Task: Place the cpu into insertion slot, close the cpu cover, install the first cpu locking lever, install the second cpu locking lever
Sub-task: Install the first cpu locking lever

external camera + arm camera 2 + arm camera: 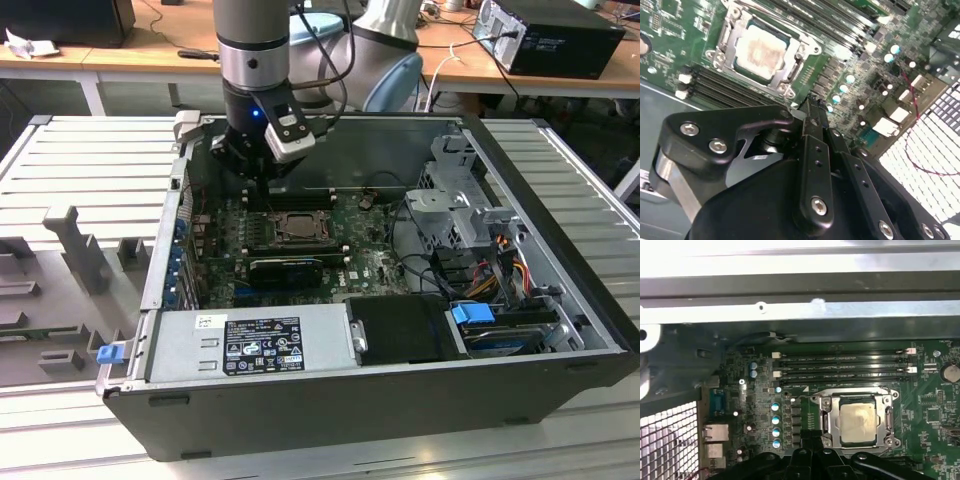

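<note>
The cpu (761, 50) lies flat in the insertion slot (291, 228), its pale, slightly smeared metal top facing up. The cpu cover (829, 416) is down over it, and the chip shows through the cover's square cut-out. A thin wire lever (855, 389) runs along the edge of the socket that faces two long black memory slots (840, 365). Whether it is latched cannot be told.

The socket sits near the middle of the green motherboard (372, 262), toward the far wall of the open computer case (350, 410) in the exterior view. More memory slots lie on its opposite side.

The gripper (811, 103) hangs just beside the socket, apart from the cover, over the strip of board between the socket and the row of blue-topped capacitors (775, 420). Its black fingers are pressed together with nothing between them. In the exterior view the arm comes down over the far part of the board, a little to the exterior view's left of the socket.

Past the capacitors, the rear ports (715, 432) and a perforated grille (670, 440) line the edge of the board. A grey power supply (250, 345) with a label lies along the near wall of the case. A metal drive cage (455, 205) and a bundle of cables (500, 262) fill the end at the exterior view's right. The case rests on a slatted table (90, 150).
</note>
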### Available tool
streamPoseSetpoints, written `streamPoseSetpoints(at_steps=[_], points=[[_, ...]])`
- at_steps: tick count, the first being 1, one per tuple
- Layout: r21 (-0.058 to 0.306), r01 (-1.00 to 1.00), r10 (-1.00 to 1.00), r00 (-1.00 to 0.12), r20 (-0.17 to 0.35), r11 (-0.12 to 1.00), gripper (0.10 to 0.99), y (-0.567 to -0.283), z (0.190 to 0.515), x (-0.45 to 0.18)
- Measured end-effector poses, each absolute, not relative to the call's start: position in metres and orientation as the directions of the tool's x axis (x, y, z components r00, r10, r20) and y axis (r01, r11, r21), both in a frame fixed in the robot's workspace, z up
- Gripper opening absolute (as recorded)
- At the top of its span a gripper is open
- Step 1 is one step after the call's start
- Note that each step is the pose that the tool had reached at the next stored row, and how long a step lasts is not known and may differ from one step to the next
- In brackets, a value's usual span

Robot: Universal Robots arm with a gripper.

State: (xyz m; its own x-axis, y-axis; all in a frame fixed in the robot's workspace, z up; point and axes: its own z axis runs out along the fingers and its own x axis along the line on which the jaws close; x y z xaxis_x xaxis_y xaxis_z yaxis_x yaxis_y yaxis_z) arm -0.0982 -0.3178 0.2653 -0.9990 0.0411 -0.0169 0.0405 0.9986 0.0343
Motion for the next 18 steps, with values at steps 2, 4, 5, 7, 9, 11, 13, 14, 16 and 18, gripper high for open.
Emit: streamPoseSetpoints(at_steps=[2, 4, 5, 7, 9, 11, 13, 14, 16, 18], points=[[0.034, 0.040, 0.041, -0.999, -0.017, 0.999, 0.106, -0.318, 0.265, -0.102], [0.034, 0.040, 0.041, -0.999, -0.017, 0.999, 0.106, -0.318, 0.265, -0.109], [0.035, 0.040, 0.041, -0.999, -0.017, 0.999, 0.106, -0.317, 0.265, -0.110], [0.035, 0.040, 0.041, -0.999, -0.017, 0.999, 0.106, -0.315, 0.264, -0.112], [0.035, 0.040, 0.041, -0.999, -0.017, 0.999, 0.106, -0.311, 0.262, -0.117], [0.035, 0.040, 0.041, -0.999, -0.017, 0.999, 0.106, -0.303, 0.260, -0.118], [0.035, 0.039, 0.040, -0.999, -0.017, 0.999, 0.106, -0.293, 0.258, -0.118], [0.035, 0.038, 0.039, -0.999, -0.017, 0.999, 0.106, -0.291, 0.258, -0.118], [0.035, 0.035, 0.035, -0.999, -0.017, 0.999, 0.106, -0.288, 0.258, -0.117], [0.035, 0.034, 0.035, -0.999, -0.017, 0.999, 0.106, -0.288, 0.258, -0.109]])
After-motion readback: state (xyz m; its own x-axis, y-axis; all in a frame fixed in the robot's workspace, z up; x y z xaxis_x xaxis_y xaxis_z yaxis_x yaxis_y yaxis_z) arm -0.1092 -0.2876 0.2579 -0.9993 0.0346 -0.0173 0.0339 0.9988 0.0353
